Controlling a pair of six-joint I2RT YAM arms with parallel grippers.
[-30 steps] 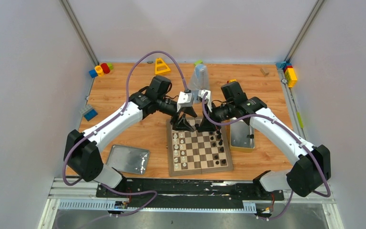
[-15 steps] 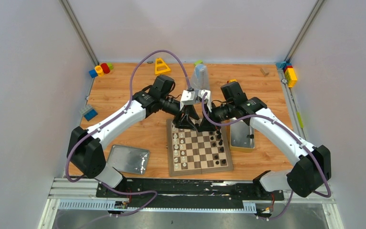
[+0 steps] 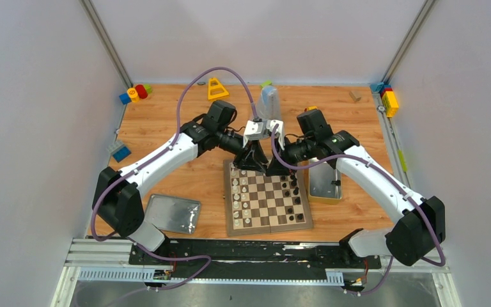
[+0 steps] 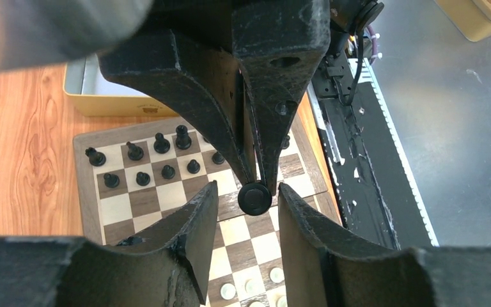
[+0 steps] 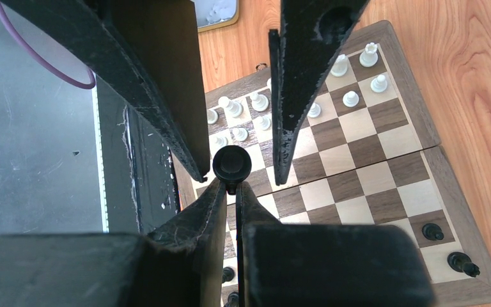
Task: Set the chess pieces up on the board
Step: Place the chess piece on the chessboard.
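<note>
The board (image 3: 229, 208) lies mid-table, with cream-white pieces (image 3: 240, 198) on its left columns and black pieces (image 3: 291, 188) on its right columns. My right gripper (image 3: 273, 167) is shut on a black chess piece (image 5: 231, 163) and holds it above the board's far edge. My left gripper (image 3: 250, 163) is open, its jaws standing on either side of that piece (image 4: 254, 198) with small gaps. The left wrist view shows the board (image 4: 118, 208) with black pieces (image 4: 140, 169). The right wrist view shows the board (image 5: 371, 185) with cream pieces (image 5: 351, 96).
A silver tin (image 3: 324, 182) stands right of the board and its lid (image 3: 172, 213) lies to the left. Toy blocks sit at the back left (image 3: 134, 93), back right (image 3: 389, 99) and left (image 3: 120, 152). A yellow triangle (image 3: 217, 88) and a clear bottle (image 3: 268, 102) stand behind the grippers.
My left gripper has started closing, and its open jaws now flank the black piece. The right gripper has stayed still, holding the piece.
</note>
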